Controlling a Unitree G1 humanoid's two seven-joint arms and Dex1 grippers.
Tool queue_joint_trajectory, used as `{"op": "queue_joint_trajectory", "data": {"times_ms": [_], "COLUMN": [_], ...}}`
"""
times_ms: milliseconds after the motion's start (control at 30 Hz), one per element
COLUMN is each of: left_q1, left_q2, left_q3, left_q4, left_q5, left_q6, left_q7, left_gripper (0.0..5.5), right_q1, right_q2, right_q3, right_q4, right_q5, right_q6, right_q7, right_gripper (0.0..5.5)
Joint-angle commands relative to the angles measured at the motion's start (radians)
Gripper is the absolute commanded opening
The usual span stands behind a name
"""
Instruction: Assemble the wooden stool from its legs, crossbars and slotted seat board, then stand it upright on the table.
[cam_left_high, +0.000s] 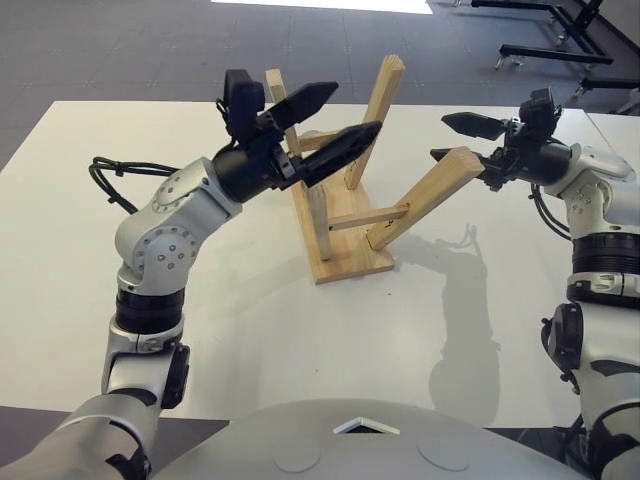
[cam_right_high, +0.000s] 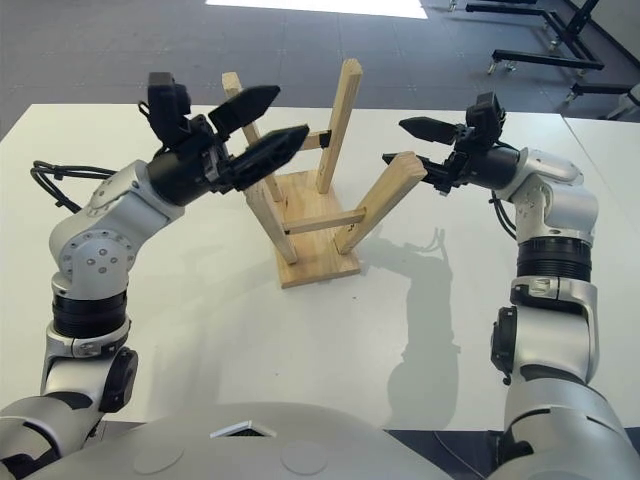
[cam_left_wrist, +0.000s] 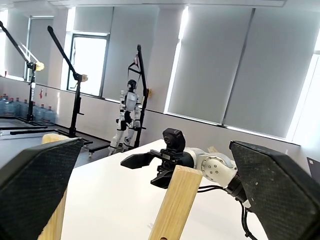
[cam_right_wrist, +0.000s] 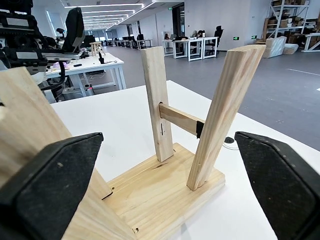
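Counter (cam_left_high: 250, 330) bears the stool (cam_right_high: 318, 255) upside down toward 12 o'clock, seat board (cam_left_high: 355, 255) flat, legs up. One leaning leg (cam_left_high: 425, 198) tilts out toward 2 o'clock, tied in by a crossbar (cam_left_high: 365, 217). A sideways shove could, I judge, pull it from its slot or skid the board. Left gripper (cam_left_high: 357, 107) has its fingers spread wide by the upright legs (cam_right_wrist: 156, 100). Right gripper (cam_left_high: 440, 137) has its fingers wide at the leaning leg's tip, holding nothing. Black cable (cam_left_high: 110, 175) lies at 9 o'clock, well apart from the stool.

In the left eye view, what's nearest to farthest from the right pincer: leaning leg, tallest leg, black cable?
1. leaning leg, just beside the right pincer.
2. tallest leg, middle of the table.
3. black cable, far left.
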Motion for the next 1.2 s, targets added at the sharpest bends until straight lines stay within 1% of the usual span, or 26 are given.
{"op": "queue_joint_trajectory", "data": {"times_ms": [33, 67, 133, 233, 300, 367, 467, 533, 600, 667, 733, 833, 967, 1033, 1100, 1200], "left_q1": [-0.073, -0.075, -0.066, 0.0, 0.059, 0.117, 0.172, 0.194, 0.198, 0.185, 0.182, 0.183, 0.165, 0.159, 0.159, 0.169], "left_q2": [0.037, 0.053, 0.097, 0.172, 0.201, 0.212, 0.218, 0.218, 0.208, 0.198, 0.195, 0.176, 0.156, 0.149, 0.147, 0.144], "left_q3": [0.113, 0.147, 0.265, 0.453, 0.52, 0.54, 0.548, 0.53, 0.501, 0.481, 0.461, 0.428, 0.385, 0.37, 0.367, 0.376], "left_q4": [-0.02, -0.019, 0.001, 0.037, 0.058, 0.07, 0.095, 0.106, 0.11, 0.122, 0.136, 0.148, 0.171, 0.179, 0.184, 0.185], "left_q5": [-0.057, -0.061, -0.085, -0.101, -0.083, -0.053, -0.014, 0.012, 0.033, 0.039, 0.051, 0.068, 0.091, 0.097, 0.099, 0.102], "left_q6": [-0.003, -0.009, -0.029, -0.05, -0.05, -0.055, -0.065, -0.073, -0.085, -0.093, -0.104, -0.116, -0.127, -0.129, -0.13, -0.135], "left_q7": [0.01, 0.014, 0.044, 0.09, 0.11, 0.113, 0.113, 0.093, 0.076, 0.061, 0.044, 0.032, 0.017, 0.007, -0.001, 0.001], "left_gripper": [5.4, 5.4, 5.4, 5.4, 5.4, 5.4, 5.4, 5.4, 5.4, 5.4, 5.4, 5.4, 5.4, 5.4, 5.4, 5.4], "right_q1": [0.048, 0.079, 0.222, 0.496, 0.6, 0.619, 0.563, 0.477, 0.396, 0.343, 0.269, 0.088, -0.101, -0.156, -0.174, -0.135], "right_q2": [0.007, 0.006, -0.01, -0.033, -0.039, -0.022, -0.008, -0.001, -0.024, -0.043, -0.03, 0.035, 0.114, 0.137, 0.149, 0.15], "right_q3": [-0.01, -0.004, 0.021, 0.061, 0.089, 0.092, 0.052, 0.014, -0.003, -0.004, 0.004, 0.065, 0.093, 0.092, 0.087, 0.106], "right_q4": [-0.049, -0.087, -0.277, -0.685, -0.856, -0.909, -0.748, -0.555, -0.397, -0.303, -0.209, 0.006, 0.254, 0.316, 0.326, 0.253], "right_q5": [0.007, 0.009, 0.04, 0.147, 0.182, 0.198, 0.139, 0.095, 0.063, 0.036, 0.019, -0.043, -0.107, -0.119, -0.115, -0.099], "right_q6": [-0.009, -0.003, 0.046, 0.167, 0.2, 0.219, 0.155, 0.087, 0.024, -0.026, -0.058, -0.129, -0.231, -0.263, -0.271, -0.238], "right_q7": [-0.01, -0.008, 0.015, 0.004, -0.015, -0.058, -0.121, -0.17, -0.15, -0.124, -0.119, -0.084, -0.067, -0.05, -0.026, 0.056], "right_gripper": [4.84, 4.84, 4.84, 4.84, 4.84, 4.84, 4.84, 4.84, 4.84, 4.84, 4.84, 4.84, 4.84, 4.84, 4.84, 4.84]}}
